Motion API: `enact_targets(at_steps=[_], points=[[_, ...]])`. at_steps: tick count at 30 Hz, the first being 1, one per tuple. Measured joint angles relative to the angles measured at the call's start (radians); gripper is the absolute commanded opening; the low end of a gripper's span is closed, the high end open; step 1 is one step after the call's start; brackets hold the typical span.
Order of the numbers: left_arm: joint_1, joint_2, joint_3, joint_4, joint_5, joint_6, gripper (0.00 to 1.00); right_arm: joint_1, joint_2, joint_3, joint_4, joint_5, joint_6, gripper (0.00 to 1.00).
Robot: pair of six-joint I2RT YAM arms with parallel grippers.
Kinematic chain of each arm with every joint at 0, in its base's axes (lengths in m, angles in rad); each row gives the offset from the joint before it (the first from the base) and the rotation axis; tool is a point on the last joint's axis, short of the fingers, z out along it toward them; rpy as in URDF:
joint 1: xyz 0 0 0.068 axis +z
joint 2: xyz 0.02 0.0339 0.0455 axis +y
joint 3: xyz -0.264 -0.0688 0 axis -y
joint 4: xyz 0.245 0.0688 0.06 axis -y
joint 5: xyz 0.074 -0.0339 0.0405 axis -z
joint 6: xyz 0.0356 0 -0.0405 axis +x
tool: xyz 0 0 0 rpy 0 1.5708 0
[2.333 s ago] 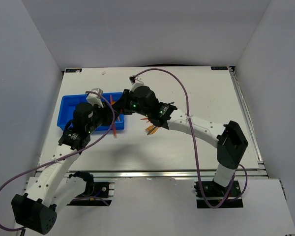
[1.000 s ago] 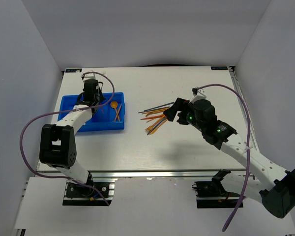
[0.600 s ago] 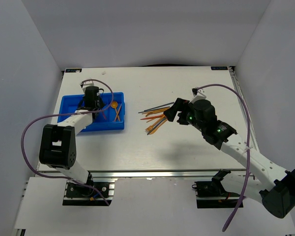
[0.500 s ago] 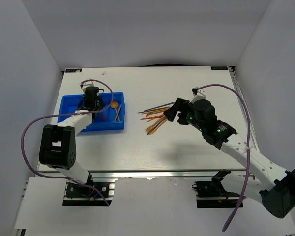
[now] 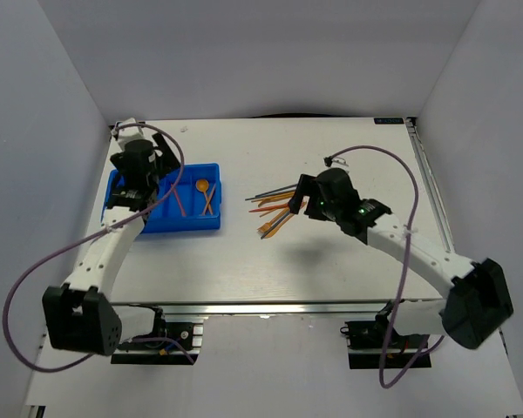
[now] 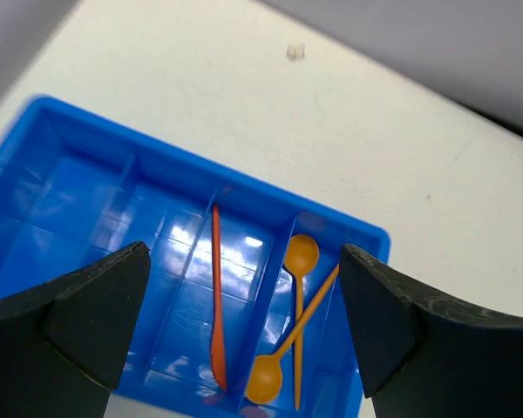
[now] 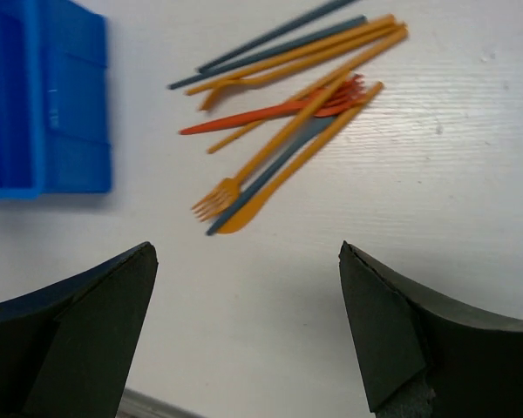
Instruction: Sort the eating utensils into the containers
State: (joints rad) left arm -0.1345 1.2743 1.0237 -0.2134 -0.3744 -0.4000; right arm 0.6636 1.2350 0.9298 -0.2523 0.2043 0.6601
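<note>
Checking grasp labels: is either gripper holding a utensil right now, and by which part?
Nothing is held. The left gripper is open above the blue tray, and the right gripper is open above the loose utensils.

You'll see the blue tray (image 5: 179,224) near the table's left edge, holding orange spoons (image 5: 205,190) and a red stick (image 5: 181,198). The left gripper (image 5: 144,174) hangs over its far-left part. The right gripper (image 5: 298,198) sits just beside the loose utensils (image 5: 275,209) mid-table.
</note>
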Motion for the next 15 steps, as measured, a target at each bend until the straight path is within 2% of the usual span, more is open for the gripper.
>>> enact_targets(at_steps=[4,7,8,9,12,15], points=[[0.0,-0.172,0.014,-0.083,-0.008,0.019,0.98,0.01,0.154,0.058,-0.074,0.103,0.048,0.77],[0.0,-0.349,-0.086,-0.09,0.01,0.039,0.98,0.013,0.264,0.098,-0.108,0.165,0.094,0.63],[0.0,-0.401,-0.131,-0.09,0.018,0.047,0.98,0.013,0.303,0.117,-0.117,0.18,0.106,0.49],[0.0,-0.454,-0.179,-0.095,0.027,0.056,0.98,0.013,0.341,0.137,-0.119,0.19,0.116,0.44],[-0.001,-0.546,-0.278,-0.118,0.052,0.069,0.98,0.018,0.448,0.212,-0.15,0.22,0.152,0.37],[-0.014,-0.56,-0.312,-0.138,0.063,0.071,0.98,0.026,0.554,0.315,-0.188,0.253,0.187,0.32]])
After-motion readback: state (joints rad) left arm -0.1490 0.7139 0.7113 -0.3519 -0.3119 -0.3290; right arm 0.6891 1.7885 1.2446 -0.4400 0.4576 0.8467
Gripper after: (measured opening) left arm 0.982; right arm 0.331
